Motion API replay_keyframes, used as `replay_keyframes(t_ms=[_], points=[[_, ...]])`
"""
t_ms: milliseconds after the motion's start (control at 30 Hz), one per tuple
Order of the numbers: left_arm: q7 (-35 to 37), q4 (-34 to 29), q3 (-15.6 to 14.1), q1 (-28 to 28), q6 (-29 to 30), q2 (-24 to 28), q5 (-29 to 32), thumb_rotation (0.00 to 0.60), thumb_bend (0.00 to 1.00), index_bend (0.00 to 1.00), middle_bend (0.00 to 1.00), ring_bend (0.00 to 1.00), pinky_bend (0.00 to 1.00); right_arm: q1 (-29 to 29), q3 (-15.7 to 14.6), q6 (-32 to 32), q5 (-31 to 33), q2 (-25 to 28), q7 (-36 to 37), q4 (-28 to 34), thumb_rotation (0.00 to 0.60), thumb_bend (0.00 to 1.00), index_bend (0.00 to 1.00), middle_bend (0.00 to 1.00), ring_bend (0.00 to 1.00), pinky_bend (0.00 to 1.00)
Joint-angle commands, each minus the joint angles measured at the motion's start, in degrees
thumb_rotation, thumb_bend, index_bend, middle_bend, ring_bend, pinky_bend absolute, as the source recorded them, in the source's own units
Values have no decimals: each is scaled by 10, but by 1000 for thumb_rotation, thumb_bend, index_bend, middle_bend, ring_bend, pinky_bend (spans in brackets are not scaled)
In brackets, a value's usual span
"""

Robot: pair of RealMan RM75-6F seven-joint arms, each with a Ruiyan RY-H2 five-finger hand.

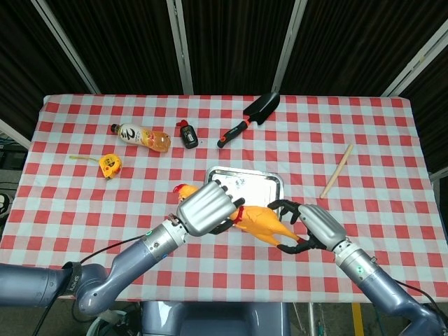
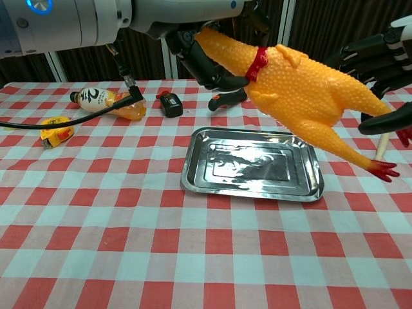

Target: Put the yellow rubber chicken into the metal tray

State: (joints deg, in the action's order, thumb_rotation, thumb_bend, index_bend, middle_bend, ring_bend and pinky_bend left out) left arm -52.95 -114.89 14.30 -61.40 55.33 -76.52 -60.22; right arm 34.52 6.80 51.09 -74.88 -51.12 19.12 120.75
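Left hand (image 1: pixel 207 209) hides chicken (image 2: pixel 302 96) neck overhead.

We note that in the head view the left hand (image 1: pixel 207 208) covers the neck and front of the yellow rubber chicken (image 1: pixel 262 223), leaving only the head and rear body exposed. The right hand (image 1: pixel 313 225) hides the chicken's legs there; we cannot tell whether its fingers actually touch them. The chicken and both hands mask the near edge of the metal tray (image 1: pixel 227 174). In the chest view the right hand (image 2: pixel 380 61) is cut by the right border, and the bottle (image 2: pixel 108 101) label is too small to read.
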Motion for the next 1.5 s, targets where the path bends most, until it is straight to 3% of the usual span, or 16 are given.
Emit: replay_keyframes(t_ms=[33, 700, 1000, 1200, 1500], points=[[-24, -5, -4, -12, 17, -9, 16, 600, 731, 621, 702, 616, 656, 8, 7, -5, 22, -10, -21, 5, 600, 230, 250, 276, 310, 416], [-55, 5, -20, -61, 43, -43, 57, 600, 726, 622, 703, 617, 656, 27, 24, -15, 105, -44, -84, -5, 600, 231, 285, 295, 333, 422], [-48, 7, -26, -69, 51, -44, 55, 600, 725, 623, 704, 618, 656, 29, 31, -13, 126, -55, -93, -15, 600, 230, 376, 341, 390, 459], [-44, 4, -32, -70, 57, -39, 50, 600, 721, 623, 704, 618, 656, 30, 32, -7, 145, -65, -107, -25, 600, 268, 516, 455, 481, 566], [-40, 11, -39, -72, 65, -43, 31, 600, 693, 623, 703, 618, 656, 27, 31, 24, 168, -87, -149, -40, 600, 454, 766, 694, 762, 848]])
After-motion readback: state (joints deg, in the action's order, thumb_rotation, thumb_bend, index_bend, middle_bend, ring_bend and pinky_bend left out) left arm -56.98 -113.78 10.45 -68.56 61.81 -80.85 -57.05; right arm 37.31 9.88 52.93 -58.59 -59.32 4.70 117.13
